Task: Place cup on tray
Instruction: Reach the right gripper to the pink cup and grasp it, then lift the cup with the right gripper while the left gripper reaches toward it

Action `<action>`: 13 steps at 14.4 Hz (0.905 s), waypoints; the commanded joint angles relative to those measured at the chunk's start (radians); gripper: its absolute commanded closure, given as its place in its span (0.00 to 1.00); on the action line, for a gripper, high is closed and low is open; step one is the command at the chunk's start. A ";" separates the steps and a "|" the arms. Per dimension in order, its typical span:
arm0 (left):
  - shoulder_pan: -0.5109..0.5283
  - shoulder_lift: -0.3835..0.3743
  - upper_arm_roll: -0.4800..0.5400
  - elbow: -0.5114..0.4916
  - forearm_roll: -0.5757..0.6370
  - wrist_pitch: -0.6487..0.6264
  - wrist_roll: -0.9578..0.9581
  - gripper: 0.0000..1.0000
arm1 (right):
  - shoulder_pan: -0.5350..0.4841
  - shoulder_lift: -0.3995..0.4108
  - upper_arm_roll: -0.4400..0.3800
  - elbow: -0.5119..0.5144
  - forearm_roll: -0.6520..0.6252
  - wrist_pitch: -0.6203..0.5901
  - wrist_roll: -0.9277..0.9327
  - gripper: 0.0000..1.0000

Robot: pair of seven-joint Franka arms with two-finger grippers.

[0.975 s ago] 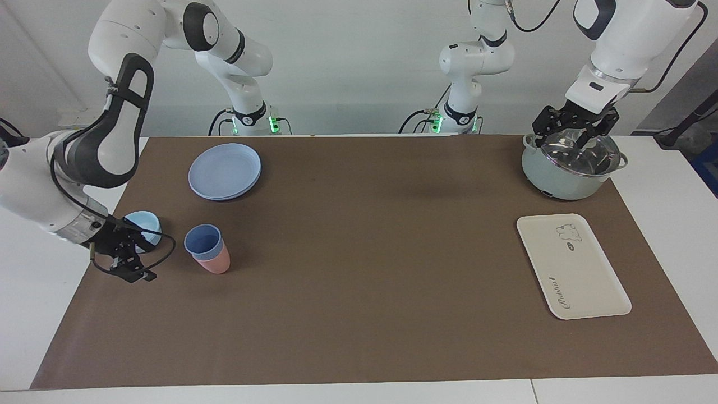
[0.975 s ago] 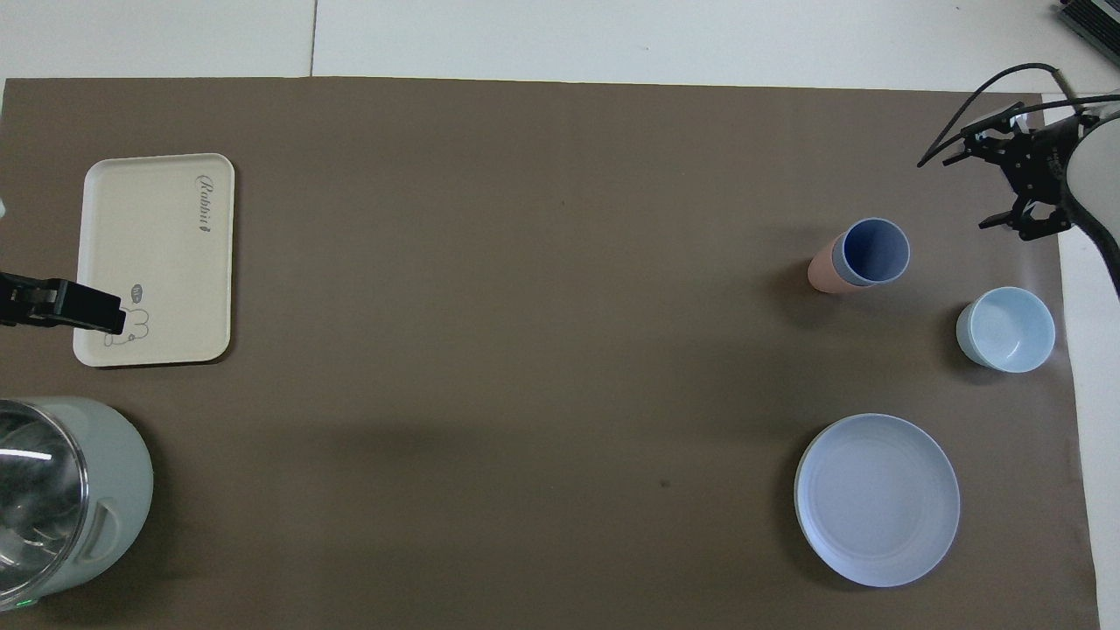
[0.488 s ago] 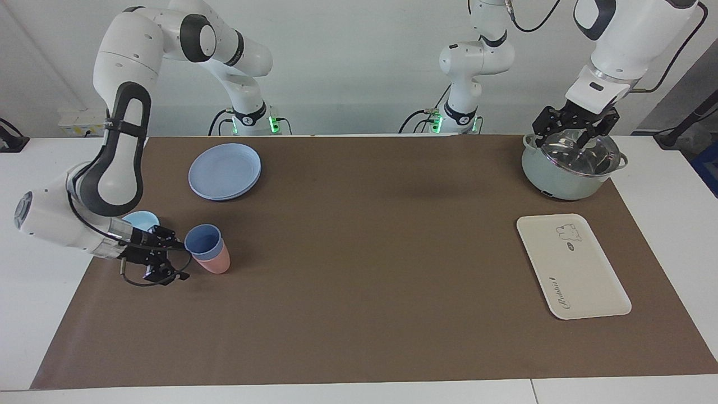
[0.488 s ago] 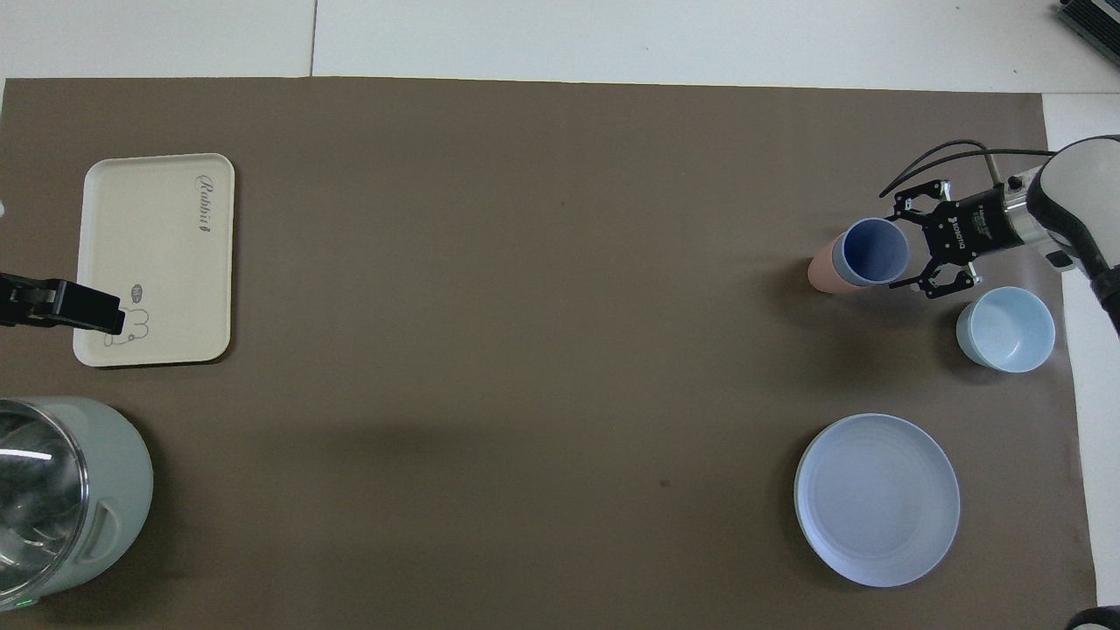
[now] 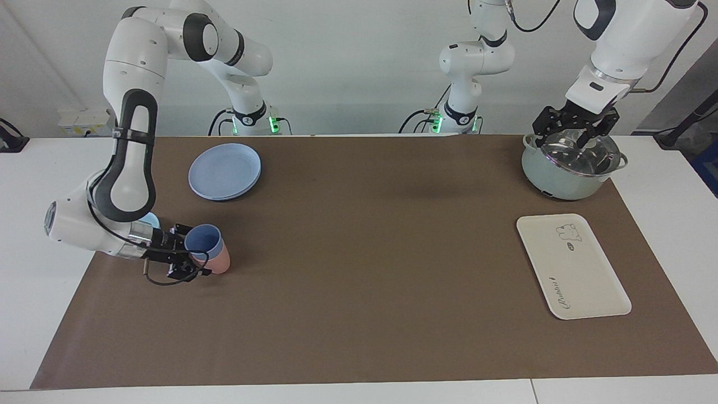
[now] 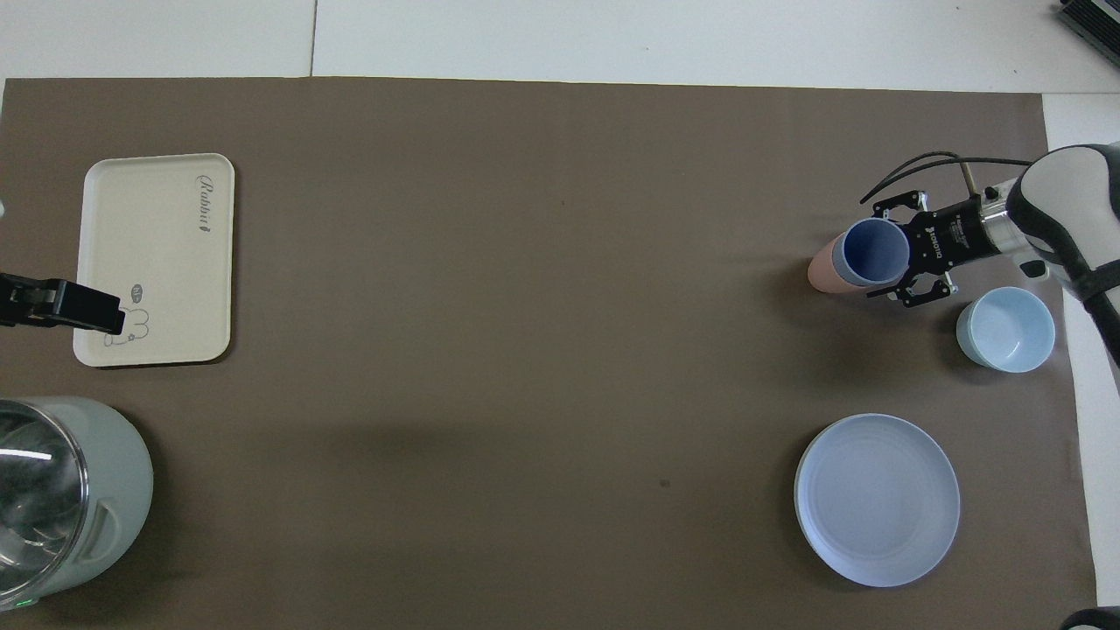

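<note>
The blue cup (image 5: pixel 203 241) (image 6: pixel 871 252) stands nested inside a pink tumbler (image 5: pixel 220 262) (image 6: pixel 821 273) toward the right arm's end of the table. My right gripper (image 5: pixel 195 251) (image 6: pixel 878 252) lies below the cup's rim, open, with one finger on each side of it. The cream tray (image 5: pixel 583 275) (image 6: pixel 157 254) with the bear drawing lies flat toward the left arm's end, with nothing on it. Up over the tray's pot-side end, my left gripper (image 5: pixel 571 136) waits open and holds nothing.
A low light-blue bowl (image 6: pixel 1006 328) sits beside the right gripper, nearer the robots. A round blue plate (image 5: pixel 224 170) (image 6: pixel 877 499) lies nearer the robots than the cups. The grey-green pot (image 5: pixel 566 171) (image 6: pixel 61 490) stands nearer the robots than the tray.
My right gripper has swung in from the mat's edge to the cup, and its fingers now straddle its body. The cup and the left arm have not moved.
</note>
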 commanded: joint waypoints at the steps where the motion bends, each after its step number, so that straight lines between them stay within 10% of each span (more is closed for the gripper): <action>1: 0.002 -0.021 -0.001 -0.027 0.019 0.019 -0.008 0.00 | 0.018 -0.052 0.008 -0.077 0.068 0.003 0.004 0.40; 2: 0.000 -0.021 -0.001 -0.027 0.019 0.019 -0.008 0.00 | 0.019 -0.055 0.008 -0.077 0.103 0.000 0.018 0.99; 13: -0.078 -0.021 -0.003 -0.038 -0.136 0.080 -0.184 0.00 | 0.364 -0.342 0.005 -0.200 0.160 0.097 0.421 1.00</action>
